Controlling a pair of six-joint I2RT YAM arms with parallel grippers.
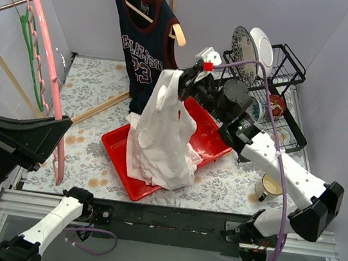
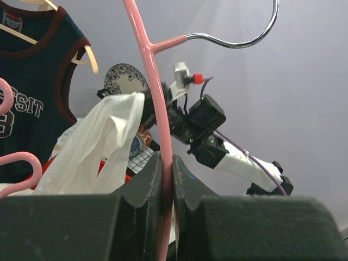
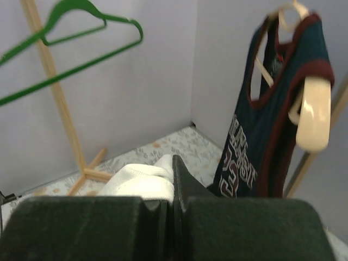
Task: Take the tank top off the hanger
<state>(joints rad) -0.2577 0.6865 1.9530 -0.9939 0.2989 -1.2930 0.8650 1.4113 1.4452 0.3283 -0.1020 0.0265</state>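
Above the red tray, the white tank top hangs pinched in the closed jaws of the right gripper; the left gripper clamps the pink hanger.

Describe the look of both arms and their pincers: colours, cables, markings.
Both arms have white links with black joints. The right arm carries a looping purple cable and a small red block near its wrist. The left arm has a shorter purple cable at its base. The left pincer and right pincer are chunky matte black.
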